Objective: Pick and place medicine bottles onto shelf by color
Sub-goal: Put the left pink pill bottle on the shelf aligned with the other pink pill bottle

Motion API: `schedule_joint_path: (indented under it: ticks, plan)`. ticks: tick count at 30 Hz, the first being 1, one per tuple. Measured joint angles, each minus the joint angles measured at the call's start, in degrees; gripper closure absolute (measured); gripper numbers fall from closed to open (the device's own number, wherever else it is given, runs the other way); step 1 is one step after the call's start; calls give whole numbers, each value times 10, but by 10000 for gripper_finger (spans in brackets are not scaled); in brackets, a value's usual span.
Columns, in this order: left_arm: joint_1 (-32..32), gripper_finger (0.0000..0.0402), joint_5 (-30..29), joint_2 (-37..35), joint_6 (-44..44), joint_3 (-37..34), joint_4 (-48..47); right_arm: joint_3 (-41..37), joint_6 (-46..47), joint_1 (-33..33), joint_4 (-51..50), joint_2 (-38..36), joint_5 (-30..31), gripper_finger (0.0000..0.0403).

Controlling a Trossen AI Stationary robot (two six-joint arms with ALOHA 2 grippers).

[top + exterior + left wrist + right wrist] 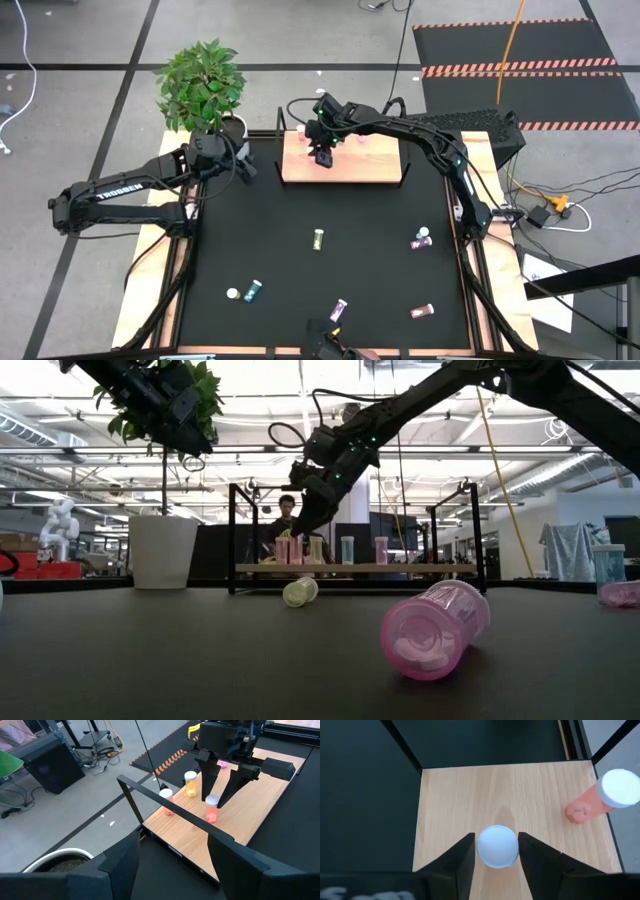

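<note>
Wood shelf: the tan shelf [345, 165] sits at the far edge of the black table [330, 270], next to a potted plant [203, 85].
Right gripper: the right gripper [219, 800] hangs over the shelf, its fingers [462, 857] straddling a pink bottle [212, 809] that stands upright on the board; the fingers sit close beside the white cap, and I cannot tell whether they press on it or stand just clear.
Left gripper: the left gripper [240, 165] waits near the shelf's left end, fingers [120, 865] partly apart, holding nothing.
On the shelf: another pink bottle [166, 800] and a yellow bottle [190, 784] stand behind the straddled one.
Still on the table: several bottles lie scattered, among them a yellow-green one [318, 239], a teal one [253, 291] and a pink one [422, 311].
Risk: if the fingers lift while brushing the cap, the light bottle may tip and roll along the board, knocking its neighbours; drifting sideways would do the same.
Hard to see: in the low view the shelf bottles overlap, so their count and colours are unclear; contact between fingers and cap is not resolved anywhere.
</note>
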Motion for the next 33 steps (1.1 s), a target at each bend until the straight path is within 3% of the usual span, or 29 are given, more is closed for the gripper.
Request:
schedule_joint_path:
  ticks: [16,33]
  plan:
    - [0,167,0,0,-1,0,0,0,-15,3,8,0,15,280]
    - [11,167,0,0,19,0,18,0,-12,12,114,12,29,281]
